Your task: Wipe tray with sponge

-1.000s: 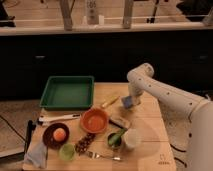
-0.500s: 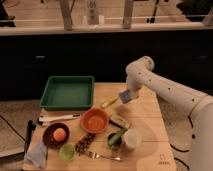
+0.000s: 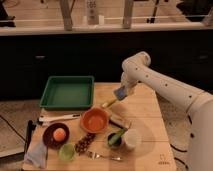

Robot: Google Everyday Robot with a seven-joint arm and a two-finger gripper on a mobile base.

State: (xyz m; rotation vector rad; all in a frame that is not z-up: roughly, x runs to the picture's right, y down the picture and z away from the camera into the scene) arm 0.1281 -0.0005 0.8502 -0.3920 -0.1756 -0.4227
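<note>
A big wooden table holds everything. The white robot arm reaches in from the right and bends down over the far right part of the table. Its gripper hangs well above the wood, to the right of the tray. A small blue and yellow thing, likely the sponge, sits right at the gripper tip and looks held there, but I cannot tell how the jaws are set. A yellow stick-like thing lies just below it, pointing from near left to far right. The green tray sits on the far left side, flat, with its long side going left to right. Near the middle is an orange bowl. Near left is a dark plate with an orange ball on it, and a blue cloth at the corner. A small green cup and a white cup stand along the near edge. A fork lies between them. No writing can be read.
</note>
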